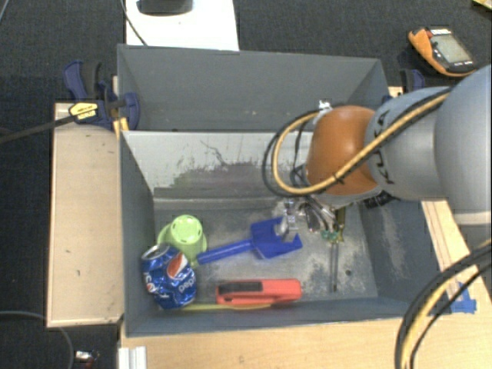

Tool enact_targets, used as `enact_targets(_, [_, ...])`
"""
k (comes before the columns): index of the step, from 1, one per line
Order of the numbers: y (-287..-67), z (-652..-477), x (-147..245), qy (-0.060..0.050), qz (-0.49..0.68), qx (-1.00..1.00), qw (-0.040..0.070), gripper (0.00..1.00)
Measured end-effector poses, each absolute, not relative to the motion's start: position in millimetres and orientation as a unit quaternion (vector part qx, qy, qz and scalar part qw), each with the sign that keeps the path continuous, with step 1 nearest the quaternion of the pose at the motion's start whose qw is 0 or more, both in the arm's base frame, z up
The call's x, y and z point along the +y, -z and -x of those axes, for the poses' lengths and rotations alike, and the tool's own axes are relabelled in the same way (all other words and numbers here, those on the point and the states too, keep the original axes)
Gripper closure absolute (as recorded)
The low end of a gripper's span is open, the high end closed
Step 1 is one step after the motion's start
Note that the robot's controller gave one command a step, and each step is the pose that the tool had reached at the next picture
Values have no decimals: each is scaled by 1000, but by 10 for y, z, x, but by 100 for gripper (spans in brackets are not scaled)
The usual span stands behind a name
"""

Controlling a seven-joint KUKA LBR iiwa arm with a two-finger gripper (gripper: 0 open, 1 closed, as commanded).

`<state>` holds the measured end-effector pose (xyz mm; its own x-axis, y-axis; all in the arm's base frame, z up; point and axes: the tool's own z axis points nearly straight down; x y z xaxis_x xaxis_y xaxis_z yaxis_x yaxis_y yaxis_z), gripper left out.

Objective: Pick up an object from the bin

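Note:
My gripper (292, 223) hangs low in the middle of the bin, under the orange cover, right at the scoop end of a blue plastic scoop (265, 242). The scoop's handle runs left toward a light green cup (184, 235) lying on its side. Whether a fingertip touches the scoop or the fingers enclose it is hidden. An orange and black utility knife (257, 290) lies along the near wall, below the scoop.
A crushed blue Pepsi can (169, 277) sits in the near left corner beside the green cup. A thin dark rod (334, 264) stands near the right side of the floor. The arm and its cables cover the bin's right part.

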<state>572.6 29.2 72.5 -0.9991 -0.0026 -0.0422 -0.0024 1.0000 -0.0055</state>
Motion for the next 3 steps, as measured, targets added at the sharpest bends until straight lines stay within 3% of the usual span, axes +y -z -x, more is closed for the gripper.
enact_targets(1, [-725,-5726,292,3,1,1000,21,100])
enact_targets(2, [-943,-5684,290,3,1,1000,14,100])
enact_targets(3, [-1490,-5701,292,3,1,1000,16,100])
